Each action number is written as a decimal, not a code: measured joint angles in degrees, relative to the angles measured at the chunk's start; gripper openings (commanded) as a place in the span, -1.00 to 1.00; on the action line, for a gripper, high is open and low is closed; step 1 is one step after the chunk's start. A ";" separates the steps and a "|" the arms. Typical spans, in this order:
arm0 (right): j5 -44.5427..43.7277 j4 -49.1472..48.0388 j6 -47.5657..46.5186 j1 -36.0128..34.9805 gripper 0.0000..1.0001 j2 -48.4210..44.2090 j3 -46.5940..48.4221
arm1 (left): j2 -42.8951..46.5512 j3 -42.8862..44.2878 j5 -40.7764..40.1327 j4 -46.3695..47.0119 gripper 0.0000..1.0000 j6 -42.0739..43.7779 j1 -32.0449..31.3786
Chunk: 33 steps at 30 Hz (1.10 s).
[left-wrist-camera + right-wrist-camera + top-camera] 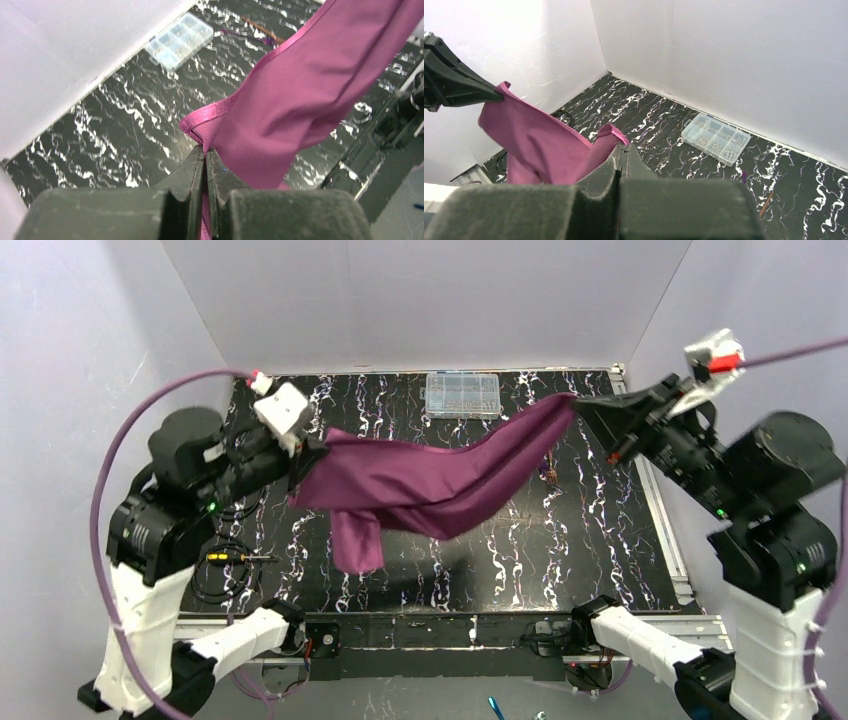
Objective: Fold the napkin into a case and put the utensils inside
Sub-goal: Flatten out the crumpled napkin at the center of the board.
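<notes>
Napkin [430, 480] is hanging between left gripper [316, 443] and right gripper [578, 406], each clamped on a corner; likely next: laying it flat for folding.

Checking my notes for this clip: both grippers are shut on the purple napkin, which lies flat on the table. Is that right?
Not quite. The left gripper and right gripper are both shut on the napkin, but it does not lie flat on the table: the top external view shows it held up, stretched between them, one loose part drooping.
</notes>
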State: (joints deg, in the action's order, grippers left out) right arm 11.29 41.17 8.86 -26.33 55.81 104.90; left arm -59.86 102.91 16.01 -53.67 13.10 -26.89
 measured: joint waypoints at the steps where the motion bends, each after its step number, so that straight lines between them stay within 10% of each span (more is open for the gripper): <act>1: 0.00 0.48 0.00 0.00 -0.97 -1.01 -0.07 | 1.81 -1.57 -0.44 -0.46 -1.00 0.13 0.00; 11: -6.32 -8.09 -0.74 0.00 -0.97 3.56 -18.38 | 1.05 -30.23 -6.95 5.68 -1.00 0.79 0.04; 21: -17.70 -23.87 -3.69 0.00 -0.97 32.04 -31.36 | -28.74 -28.50 -20.94 24.94 0.68 7.08 5.70; 24: -20.87 -26.75 -4.74 0.00 -0.94 36.81 -29.92 | -33.24 -22.25 -22.86 26.47 0.75 8.98 7.45; 33: -30.18 -26.45 -5.25 -1.66 0.97 45.66 -17.31 | -19.15 -30.71 -1.51 12.39 0.67 28.22 8.26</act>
State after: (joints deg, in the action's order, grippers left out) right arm -18.90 14.72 3.62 -27.99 101.47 87.59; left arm -79.00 72.20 14.50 -41.28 41.32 -18.63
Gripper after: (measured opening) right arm 0.815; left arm 0.842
